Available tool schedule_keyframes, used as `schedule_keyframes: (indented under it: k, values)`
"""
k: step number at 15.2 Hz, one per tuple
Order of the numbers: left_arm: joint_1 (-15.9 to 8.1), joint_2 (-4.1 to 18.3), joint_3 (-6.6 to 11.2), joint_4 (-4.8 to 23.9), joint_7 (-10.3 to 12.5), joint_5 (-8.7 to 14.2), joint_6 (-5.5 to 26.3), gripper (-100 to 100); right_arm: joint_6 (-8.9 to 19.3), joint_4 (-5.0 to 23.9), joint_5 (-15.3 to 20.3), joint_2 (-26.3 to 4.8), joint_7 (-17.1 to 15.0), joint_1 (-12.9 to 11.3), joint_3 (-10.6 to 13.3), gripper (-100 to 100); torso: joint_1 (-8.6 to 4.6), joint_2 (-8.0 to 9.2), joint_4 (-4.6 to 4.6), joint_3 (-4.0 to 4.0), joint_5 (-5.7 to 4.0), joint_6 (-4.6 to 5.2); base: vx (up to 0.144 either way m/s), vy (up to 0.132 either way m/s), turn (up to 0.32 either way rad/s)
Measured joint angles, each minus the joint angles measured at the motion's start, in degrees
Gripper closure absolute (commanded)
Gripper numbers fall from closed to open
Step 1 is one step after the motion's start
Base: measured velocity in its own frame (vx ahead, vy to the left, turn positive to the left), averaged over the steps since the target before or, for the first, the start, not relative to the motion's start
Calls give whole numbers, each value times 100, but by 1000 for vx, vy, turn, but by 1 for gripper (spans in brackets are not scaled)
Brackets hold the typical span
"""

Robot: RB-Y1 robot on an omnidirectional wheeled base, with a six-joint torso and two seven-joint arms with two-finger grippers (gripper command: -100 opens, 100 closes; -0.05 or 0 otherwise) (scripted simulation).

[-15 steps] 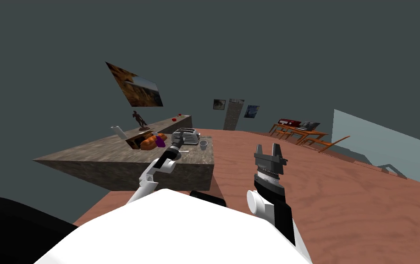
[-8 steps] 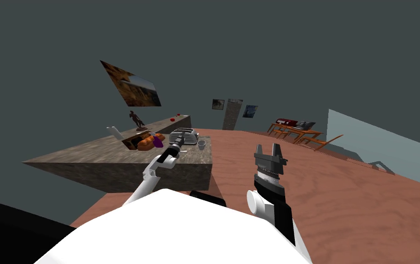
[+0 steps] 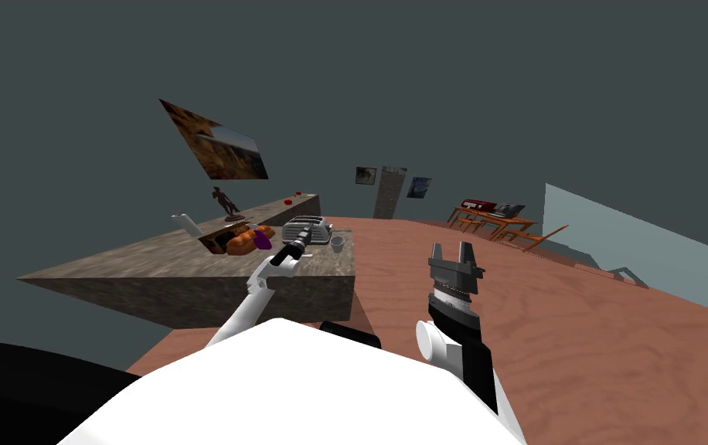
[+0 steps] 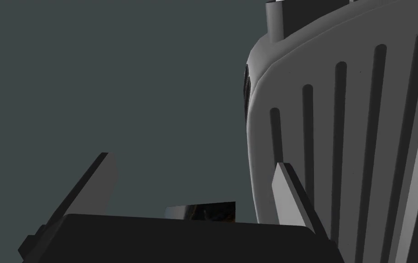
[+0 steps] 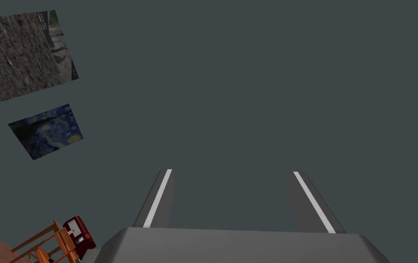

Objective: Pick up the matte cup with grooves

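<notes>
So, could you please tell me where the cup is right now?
In the head view, the small grey cup stands on the stone-patterned counter, near its right-hand corner and just to the right of the grey toaster.

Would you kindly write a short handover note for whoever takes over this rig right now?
Left end effector: open, empty, at the counter, close beside the ribbed grey toaster.
Right end effector: open, empty, raised over the brown floor.
Cup: small, grey, upright on the counter near its corner, to the right of the toaster, untouched.
Done: nothing grasped yet.
Left: steer the left arm past the toaster to the cup, grasp, lift.
</notes>
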Motion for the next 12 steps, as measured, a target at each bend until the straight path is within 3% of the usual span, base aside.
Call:
schedule_keyframes:
  k: [12]
  values:
    - [-710,154,143,536,-285,74,1402,-100,0,0,0,0,0,0,0,0,-1,-1,0,-1,0,0,2,-25,-30]
